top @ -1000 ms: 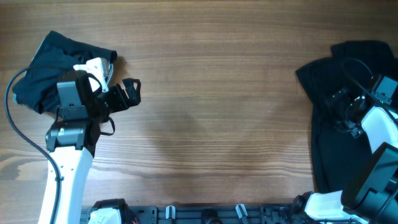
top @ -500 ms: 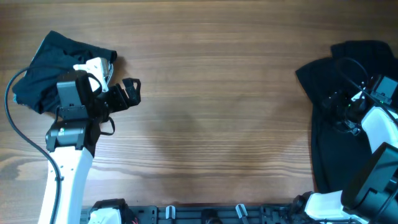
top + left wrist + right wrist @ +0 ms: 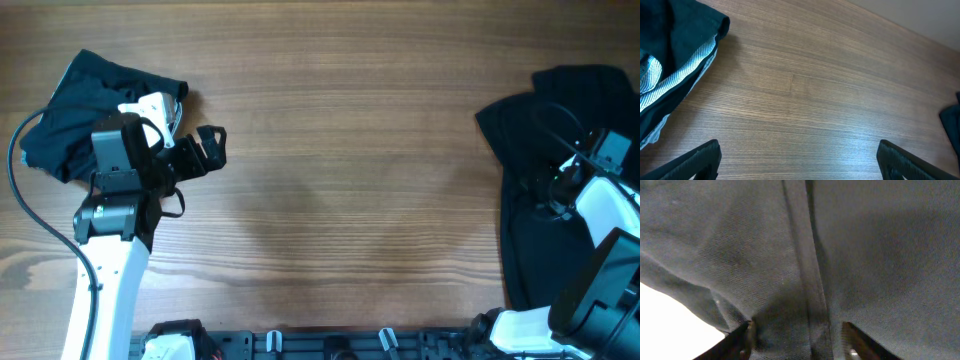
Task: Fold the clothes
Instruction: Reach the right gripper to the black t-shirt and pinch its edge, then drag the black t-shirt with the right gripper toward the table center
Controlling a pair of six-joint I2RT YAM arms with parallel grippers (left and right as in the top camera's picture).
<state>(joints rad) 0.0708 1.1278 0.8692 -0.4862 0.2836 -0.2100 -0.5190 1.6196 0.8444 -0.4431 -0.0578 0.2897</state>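
Dark garment is lying under the right gripper, whose half-spread fingers are straddling its seam. The left gripper is gaping wide and empty, just beside the bunched dark clothes.

The right garment is black, left garment dark with blue-white striped lining, table brown wood-grain.

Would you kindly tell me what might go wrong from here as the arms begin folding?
1. The right gripper sits open close against the black garment, astride a seam; closing here may pinch several layers and drag a bunch.
2. The left gripper hangs open over bare table, beside the crumpled dark garment; that heap is not flat, so folding it may trap creases.
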